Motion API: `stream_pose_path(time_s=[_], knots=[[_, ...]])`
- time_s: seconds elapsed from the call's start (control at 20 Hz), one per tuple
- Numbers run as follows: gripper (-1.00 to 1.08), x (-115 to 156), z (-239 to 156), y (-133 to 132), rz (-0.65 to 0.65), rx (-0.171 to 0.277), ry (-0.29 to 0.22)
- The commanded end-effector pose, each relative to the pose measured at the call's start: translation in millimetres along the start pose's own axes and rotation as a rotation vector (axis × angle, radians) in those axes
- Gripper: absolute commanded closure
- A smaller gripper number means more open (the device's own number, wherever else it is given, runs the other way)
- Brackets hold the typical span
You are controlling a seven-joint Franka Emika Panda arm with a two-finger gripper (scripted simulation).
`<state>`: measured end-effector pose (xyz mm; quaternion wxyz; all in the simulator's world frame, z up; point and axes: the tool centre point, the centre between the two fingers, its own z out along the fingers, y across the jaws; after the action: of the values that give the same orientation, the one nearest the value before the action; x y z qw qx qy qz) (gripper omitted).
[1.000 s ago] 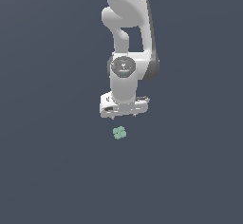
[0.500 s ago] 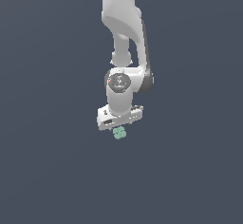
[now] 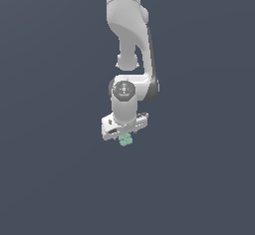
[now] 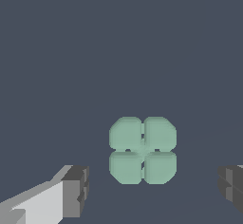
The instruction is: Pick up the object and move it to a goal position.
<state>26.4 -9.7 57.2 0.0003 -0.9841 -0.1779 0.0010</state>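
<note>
The object (image 3: 125, 140) is a tiny pale mint-green block of four rounded lobes lying on the dark grey floor. In the exterior view my white gripper (image 3: 124, 132) hangs directly above it and partly covers its top. In the wrist view the object (image 4: 142, 150) lies between my two dark fingertips (image 4: 76, 191), which stand wide apart on either side without touching it. The gripper (image 4: 154, 187) is open and empty.
A plain dark grey floor (image 3: 60, 179) fills both views. The white arm (image 3: 130, 40) comes down from the top of the exterior view. No goal marker shows.
The arm has come down and shifted slightly over the object, from well above it to just over it. The object has not moved.
</note>
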Motion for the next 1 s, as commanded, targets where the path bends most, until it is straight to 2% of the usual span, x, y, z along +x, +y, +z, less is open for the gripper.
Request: stream_pose_path(time_s=[0.0, 0.45, 0.75, 0.8, 0.95], knots=[[-0.92, 0, 3, 0, 0.000, 0.000, 0.000], [-0.92, -1, 41, 0, -0.004, -0.001, 0.001], [-0.92, 1, 50, 0, -0.005, -0.001, 0.002], [1.08, 1, 50, 0, -0.005, -0.001, 0.002], [1.08, 1, 50, 0, -0.005, -0.001, 0.002]])
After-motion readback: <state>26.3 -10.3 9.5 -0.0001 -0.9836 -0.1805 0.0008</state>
